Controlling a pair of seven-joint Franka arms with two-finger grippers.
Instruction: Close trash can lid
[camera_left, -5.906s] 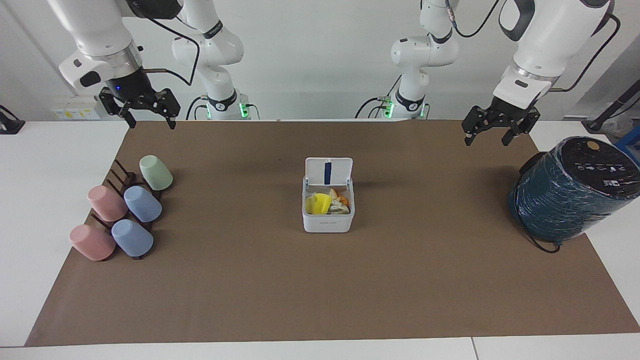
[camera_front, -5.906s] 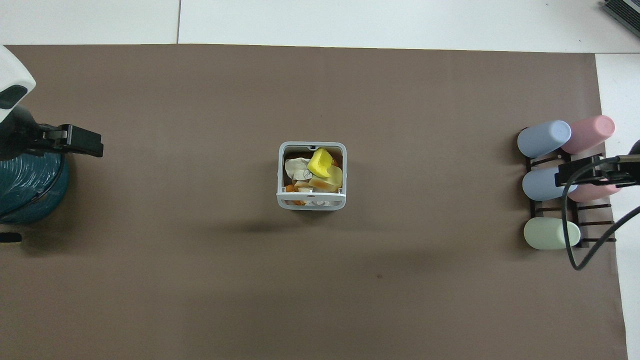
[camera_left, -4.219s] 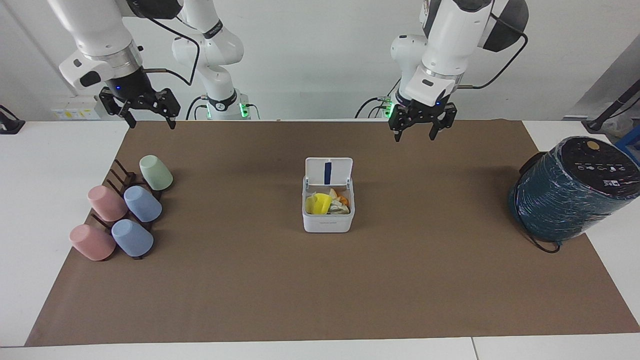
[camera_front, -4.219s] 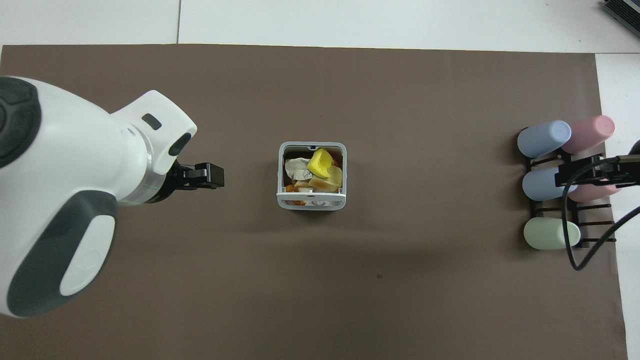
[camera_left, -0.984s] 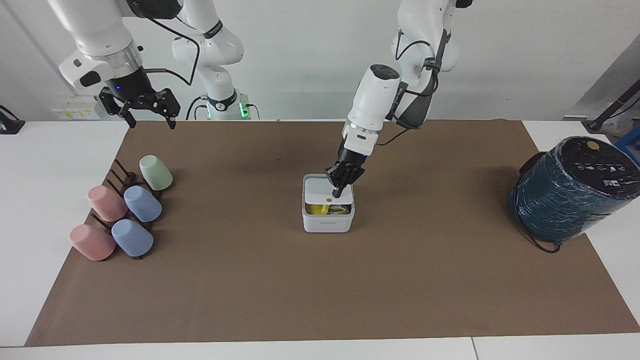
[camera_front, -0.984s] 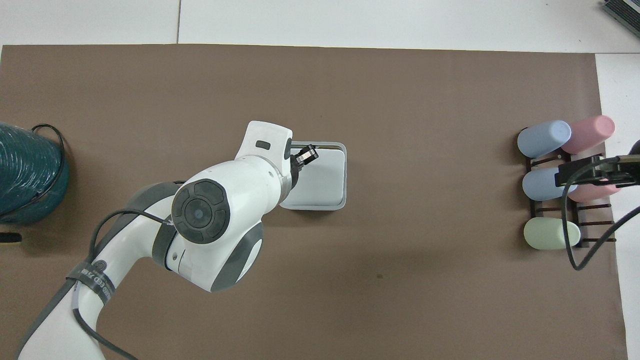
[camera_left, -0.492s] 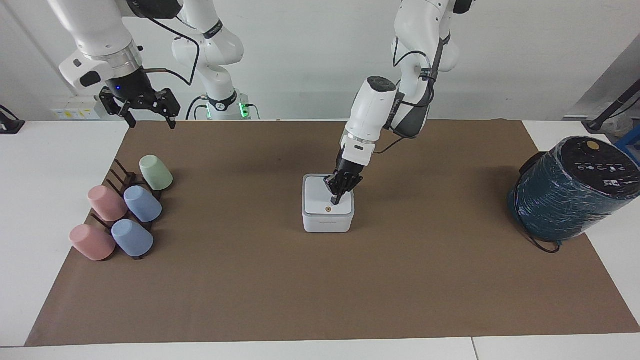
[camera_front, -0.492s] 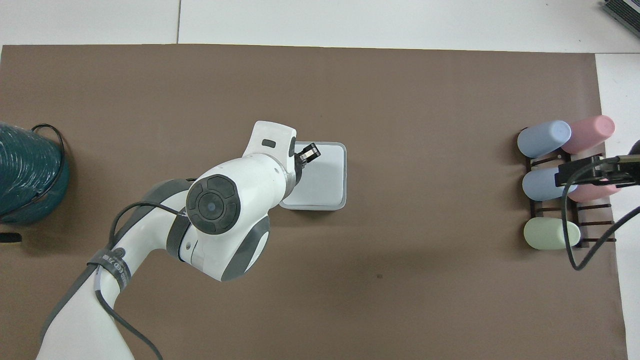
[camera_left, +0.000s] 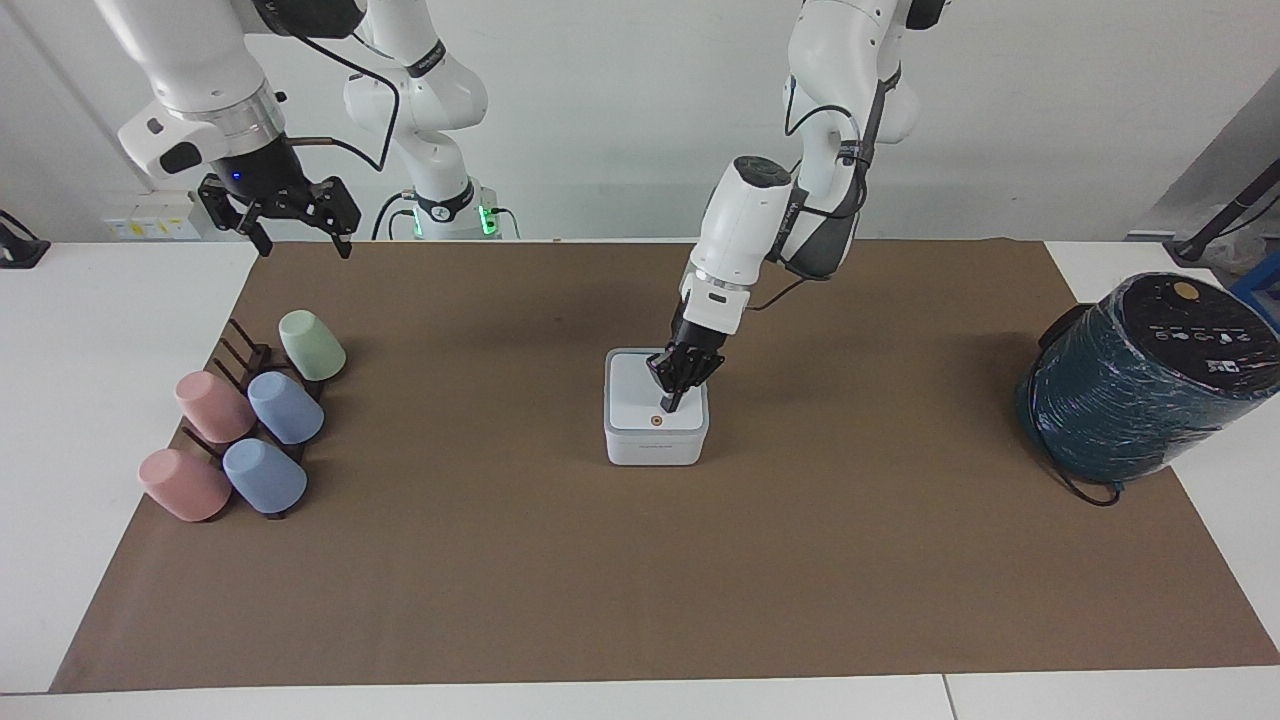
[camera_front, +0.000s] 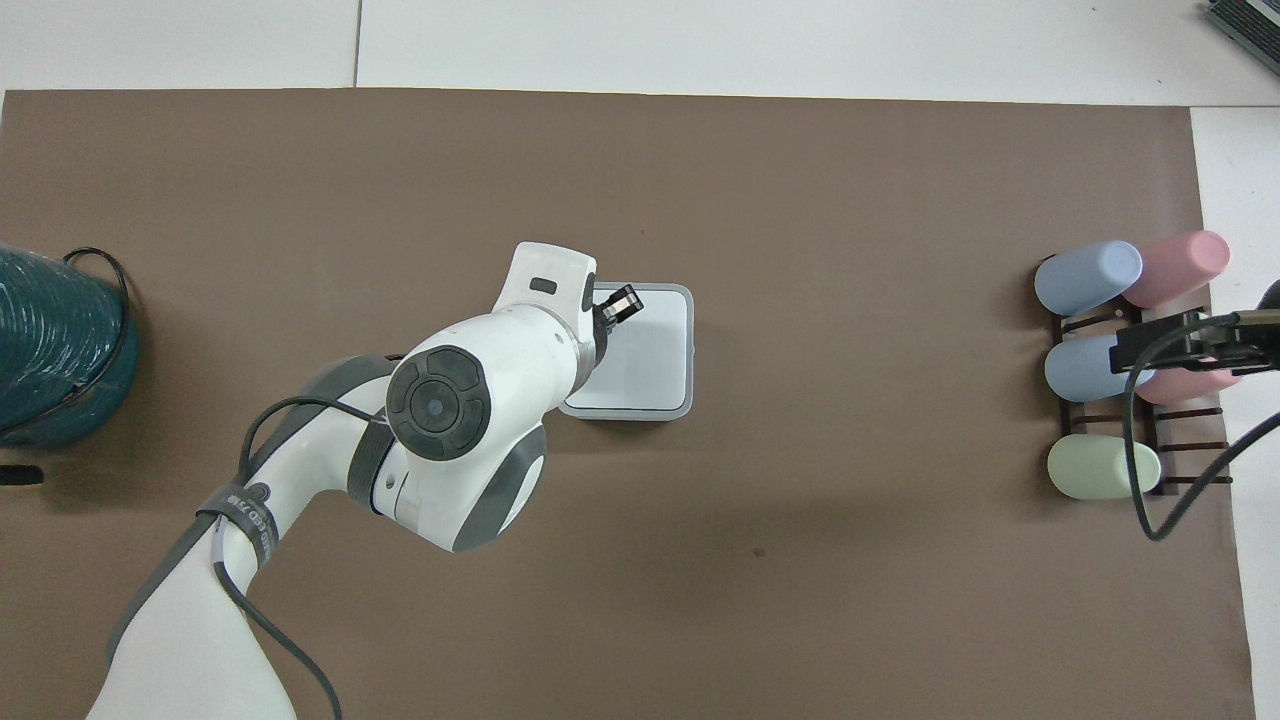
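Small white square trash can (camera_left: 655, 448) with rounded corners, upright mid-mat, faint grey lettering on the side turned away from the robots. Its lid (camera_left: 640, 396), a flat white square flap with a small orange dot near the edge farther from the robots, lies down level on the rim, shut; contents hidden.

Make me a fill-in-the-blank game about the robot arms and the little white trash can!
1. The lid of the trash can is now ____.
2. The dot on top of the lid is ____.
3. The ____ claw is pressing down on the lid.
4. The right claw waits above the end of the table where the ____ lie on a rack.

Missing words: shut; orange; left; cups
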